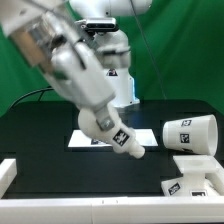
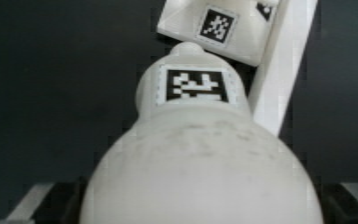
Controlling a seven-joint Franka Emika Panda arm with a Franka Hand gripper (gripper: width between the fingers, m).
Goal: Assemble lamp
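The tool [image 2: 190, 206] is pinching the bulb [image 1: 118, 134] by its wide round body. In the wrist view a dark finger [image 2: 51, 206] shows on each side of that body. The bulb sticks out ahead of the tool, tilted, with its narrow tagged neck pointing down toward the black worktop [image 1: 45, 160]. I cannot tell whether the neck's tip touches the surface.

Right under and behind the tool lies the marker board [image 1: 82, 140], partly hidden by the bulb. The worktop's raised white rim runs past the neck in the wrist view.

The shade [image 1: 190, 133] lies on its side well apart from the tool, toward the exterior view's right. The base [image 1: 192, 178] sits below the shade in that view, also well apart from the tool.

Bare worktop lies between the neck and both of those parts. A broader bare stretch runs from the tool toward the exterior view's left, ending at the worktop's raised white rim [image 1: 8, 172].
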